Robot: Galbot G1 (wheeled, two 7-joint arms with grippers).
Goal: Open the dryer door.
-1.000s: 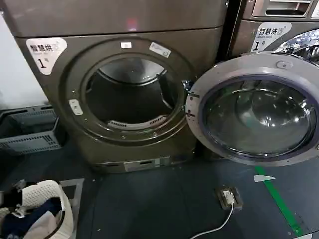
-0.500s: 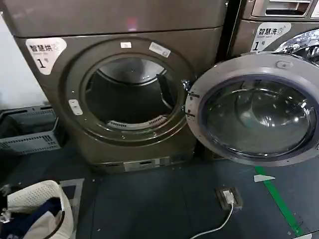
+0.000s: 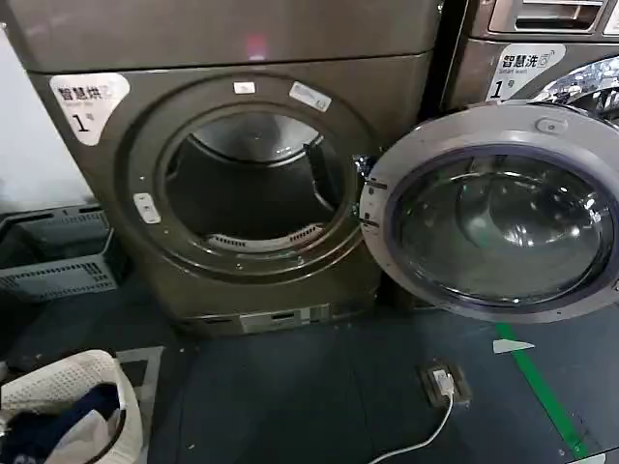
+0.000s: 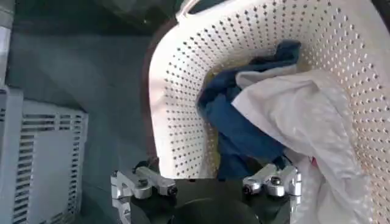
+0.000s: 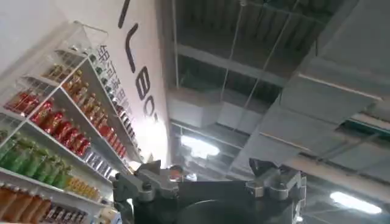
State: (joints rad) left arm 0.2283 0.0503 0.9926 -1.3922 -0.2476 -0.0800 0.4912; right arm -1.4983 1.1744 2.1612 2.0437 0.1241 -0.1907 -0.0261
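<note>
Two grippers belong to this robot, and both are away from the machine. Nearest the robot, on the floor at its left, sits a white perforated laundry basket point(image 3: 73, 387) holding dark blue and white clothes point(image 4: 268, 122). The left gripper point(image 4: 207, 182) hangs just above the basket's near rim, its two fingers spread wide and holding nothing; it seems poised there for the laundry rather than for the door. The right gripper point(image 5: 210, 182) points upward toward a ceiling and a shelf of bottled drinks point(image 5: 42, 122); its fingers are likewise spread apart and empty, which suggests the arm is parked out of the way.

A little farther along the dark floor lies a small floor socket point(image 3: 443, 380) with a white cable, beside a green tape line point(image 3: 542, 387). A grey plastic crate point(image 3: 58, 253) stands at the left, against the dryer's side.

Farthest off stands the bronze dryer point(image 3: 232, 58), marked with the numeral 1. Its round dryer door point(image 3: 498, 213) is swung fully out to the right on its hinge, the glass bowl facing the robot, leaving the drum opening point(image 3: 253, 179) bare and apparently empty. A second machine point(image 3: 542, 48) stands behind the opened door. Judged from this, the task looks complete, and loading would plausibly follow.
</note>
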